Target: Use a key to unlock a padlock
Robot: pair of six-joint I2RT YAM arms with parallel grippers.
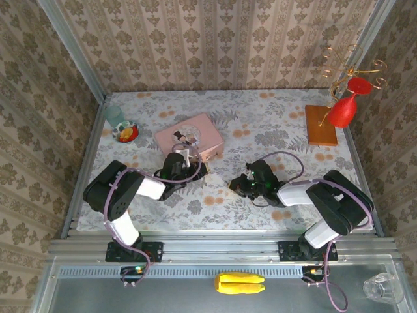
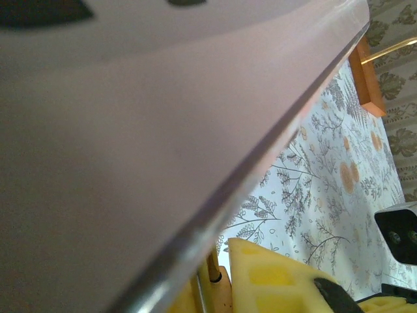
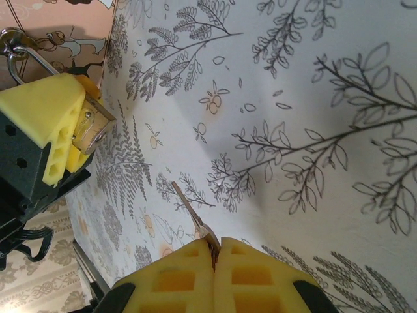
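Left arm stretched low; left claw clamped on padlock at pink tin edge. Right arm low over counter; right claw pinching key, blade ahead of claw, apart from padlock.

Between the tools: bare tabletop lies open. The key pinched in the right tool points across it at the padlock gripped by the left tool, not touching.
Behind left tool: the pink tin sits just beside it and blocks the way back.
Back middle: open tabletop.
Back right: a wooden base carries a wire stand and a red glass, well apart from both tools.
Back left: a bowl and a cup stand near the wall.
Edges: papered walls close three sides.
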